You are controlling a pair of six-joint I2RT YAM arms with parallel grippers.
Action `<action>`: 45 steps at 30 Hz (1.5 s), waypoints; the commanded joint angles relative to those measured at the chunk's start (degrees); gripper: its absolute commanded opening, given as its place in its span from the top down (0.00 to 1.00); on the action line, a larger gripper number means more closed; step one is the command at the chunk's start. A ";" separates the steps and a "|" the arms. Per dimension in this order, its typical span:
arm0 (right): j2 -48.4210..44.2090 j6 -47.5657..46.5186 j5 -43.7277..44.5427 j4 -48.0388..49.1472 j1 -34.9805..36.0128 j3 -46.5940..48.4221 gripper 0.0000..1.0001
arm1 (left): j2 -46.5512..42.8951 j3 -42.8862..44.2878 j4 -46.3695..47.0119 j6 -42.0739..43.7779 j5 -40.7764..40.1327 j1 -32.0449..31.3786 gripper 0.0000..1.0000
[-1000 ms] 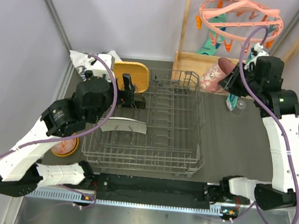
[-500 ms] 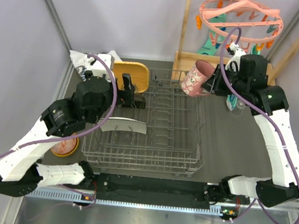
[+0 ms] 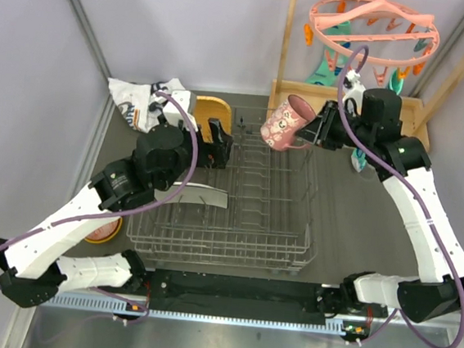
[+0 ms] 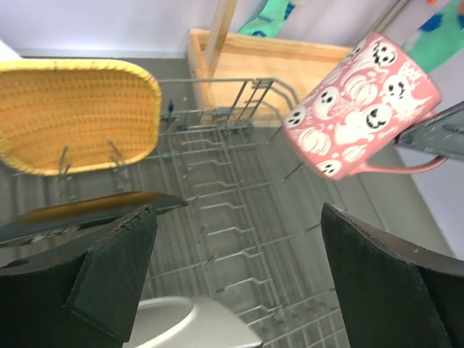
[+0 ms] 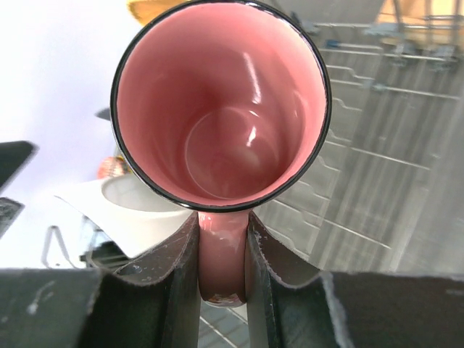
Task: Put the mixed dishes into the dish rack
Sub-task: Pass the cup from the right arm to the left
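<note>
The pink cup (image 3: 284,123) (image 5: 221,109), printed with white faces (image 4: 359,105), hangs on its side above the far edge of the dish rack (image 3: 244,216). My right gripper (image 3: 312,132) (image 5: 221,270) is shut on its handle. My left gripper (image 3: 218,142) (image 4: 236,246) stands open and holds nothing over the rack's far left part. A pale plate (image 3: 193,195) (image 4: 190,326) (image 5: 138,210) stands in the rack's left rows. A dark plate edge (image 4: 90,209) shows beside my left finger. The yellow plate (image 3: 210,106) (image 4: 72,116) stands in the rack's far left part. An orange bowl (image 3: 105,229) is half hidden under my left arm.
A white printed cloth (image 3: 140,99) lies at the far left. A light wooden tray (image 3: 350,99) stands behind the rack, under a pink peg hanger (image 3: 373,27) with teal socks (image 3: 329,64). Another sock (image 3: 358,160) lies right of the rack.
My right arm has carried the pink cup leftward from beside the rack to above its far edge. My left arm has shifted right and farther over the rack, still open.
</note>
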 commanded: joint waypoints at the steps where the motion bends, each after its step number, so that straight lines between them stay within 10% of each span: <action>1: -4.10 6.39 -6.97 16.36 -0.49 0.17 1.00 | -2.04 -2.13 13.32 -2.84 4.44 2.24 0.01; 15: -8.32 26.95 -20.69 40.53 -8.93 -12.84 1.00 | -1.43 -13.55 35.46 -29.12 39.40 23.06 0.01; 34: -7.36 44.45 -23.42 62.95 -9.64 -20.92 1.00 | 5.78 -18.39 57.26 -43.98 52.17 23.96 0.01; 45: -4.46 49.29 -16.31 70.08 -7.19 -21.19 1.00 | 6.04 -17.43 54.81 -41.26 51.83 18.96 0.01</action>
